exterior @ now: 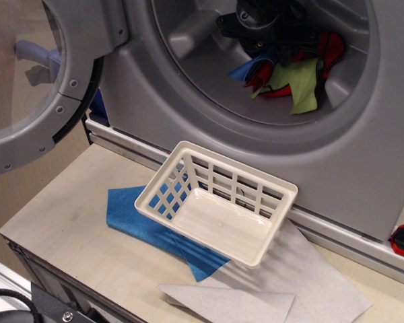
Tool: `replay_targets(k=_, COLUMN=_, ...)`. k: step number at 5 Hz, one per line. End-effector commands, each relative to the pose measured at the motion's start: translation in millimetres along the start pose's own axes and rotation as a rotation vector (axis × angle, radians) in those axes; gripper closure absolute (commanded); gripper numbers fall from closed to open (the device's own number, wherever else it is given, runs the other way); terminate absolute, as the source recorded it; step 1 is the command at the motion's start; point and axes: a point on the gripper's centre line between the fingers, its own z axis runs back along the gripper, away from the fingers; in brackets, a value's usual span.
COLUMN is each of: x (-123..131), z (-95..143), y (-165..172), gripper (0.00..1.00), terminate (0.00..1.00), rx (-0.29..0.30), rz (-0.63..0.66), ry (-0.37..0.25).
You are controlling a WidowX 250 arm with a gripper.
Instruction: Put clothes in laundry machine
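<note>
Tool (268, 33) half-hidden above clothes (289, 74)

Even, bright light; below the gripper (269, 30) the drum was shadowed, soft glare streaked the machine's front.

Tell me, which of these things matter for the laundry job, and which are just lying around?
Part of the job: clothes, laundry machine, its open door, gripper.

Just lying about: white basket, blue cloth sheet, grey sheets.
</note>
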Motion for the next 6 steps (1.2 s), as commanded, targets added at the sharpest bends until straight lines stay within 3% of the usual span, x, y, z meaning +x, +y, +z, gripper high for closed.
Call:
replay_targets(k=1, x=-5.2, z=44.6, y=-4.6, gripper=0.00, terminate=0.00, rx=-0.089, rz=-0.010, ry=-0.007)
replay_targets(k=2, x=-18.9, z=76.2, y=-6.5, gripper=0.00, terminate=0.00, rx=-0.147, rz=-0.026, ry=0.001)
replay_targets(k=4, x=-26.0, z=130.5, y=-18.1, gripper=0.00, terminate=0.00, rx=-0.181, rz=0.029, ry=0.145)
replay_targets(k=5, x=-26.0, z=130.5, y=-18.1, gripper=0.00, terminate=0.00, rx=-0.181, rz=0.029, ry=0.145)
replay_targets(k=6, x=-26.0, z=130.5, y=-18.1, gripper=0.00, terminate=1.00, rx=-0.181, rz=0.029, ry=0.145)
